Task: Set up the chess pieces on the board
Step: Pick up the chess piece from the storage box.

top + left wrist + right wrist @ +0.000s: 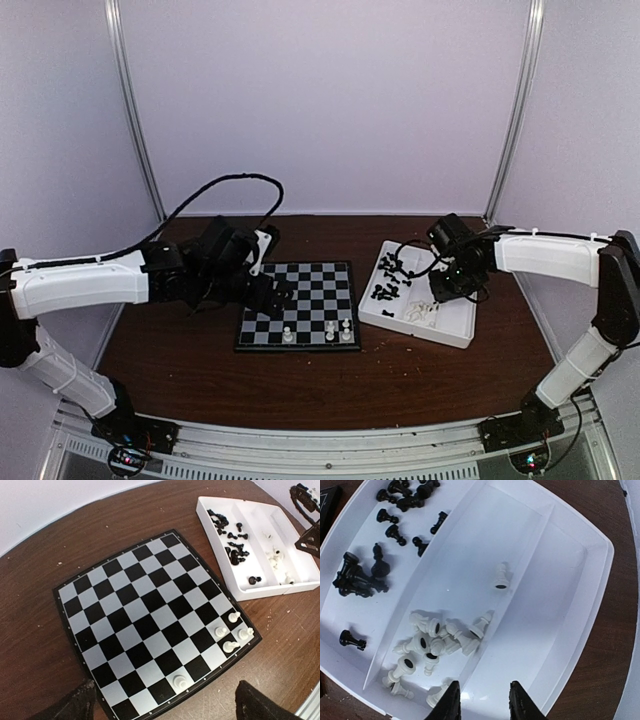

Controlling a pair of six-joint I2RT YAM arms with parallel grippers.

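The board (298,305) lies mid-table; it fills the left wrist view (150,625). Several white pieces stand near its front right corner (231,630), and one white piece (180,682) stands alone on the front row. My left gripper (165,705) is open and empty, hovering above the board's front edge. The white tray (462,322) holds black pieces (365,575) in one compartment and a heap of white pieces (432,642) in the middle one. My right gripper (484,702) is open and empty, just above the tray beside the white heap.
The brown table (200,370) is walled by white panels behind and at the sides. One white piece (501,576) stands apart in the tray's middle compartment. A black cable (225,185) loops behind the left arm.
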